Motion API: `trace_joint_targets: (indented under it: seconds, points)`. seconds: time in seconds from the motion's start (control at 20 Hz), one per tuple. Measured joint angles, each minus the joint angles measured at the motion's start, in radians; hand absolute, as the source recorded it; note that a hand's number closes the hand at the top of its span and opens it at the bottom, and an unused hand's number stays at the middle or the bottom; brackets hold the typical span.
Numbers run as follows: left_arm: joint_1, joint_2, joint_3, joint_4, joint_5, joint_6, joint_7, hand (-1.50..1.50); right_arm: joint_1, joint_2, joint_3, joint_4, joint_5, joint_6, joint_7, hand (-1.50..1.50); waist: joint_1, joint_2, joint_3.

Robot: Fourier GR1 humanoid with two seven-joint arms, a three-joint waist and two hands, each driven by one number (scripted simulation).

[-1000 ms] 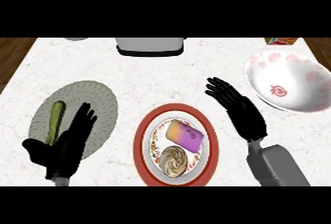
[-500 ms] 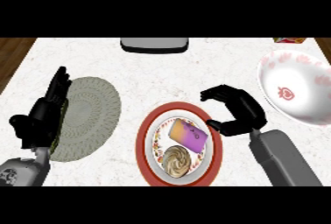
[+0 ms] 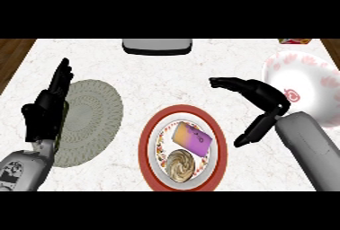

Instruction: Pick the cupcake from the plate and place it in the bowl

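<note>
Marble counter [image 3: 166,76]: cupcake [image 3: 179,165] at near end of red-rimmed plate [image 3: 145,148], just beside an orange-and-purple object [image 3: 192,137]; right hand [image 3: 271,104], open and empty beside the plate, should descend straight over the cupcake, avoiding that object.

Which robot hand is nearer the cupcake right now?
Right. The right robot hand is just past the plate's right rim, up and right of the cupcake. The left robot hand is far off to the left, over the round mat's left edge.
</note>
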Motion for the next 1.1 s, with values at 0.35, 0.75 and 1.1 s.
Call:
trace_joint_targets:
  seconds: [0.35,0.75,1.1]
  points:
    - [-0.008,-0.005,0.002,-0.011,-0.02,0.0,0.029,0.0,-0.109,-0.039,0.126,-0.081,0.19,0.006,0.064,-1.5,-0.007,-0.007,-0.002]
    - [0.008,-0.024,0.025,-0.021,-0.034,-0.012,0.033,0.0,-0.163,0.031,0.226,-0.152,0.324,0.078,0.165,-1.5,-0.012,-0.008,-0.002]
    - [0.013,-0.035,0.048,-0.034,-0.052,-0.036,0.047,0.0,-0.134,0.095,0.29,-0.241,0.421,0.141,0.261,-1.5,-0.017,-0.008,-0.002]
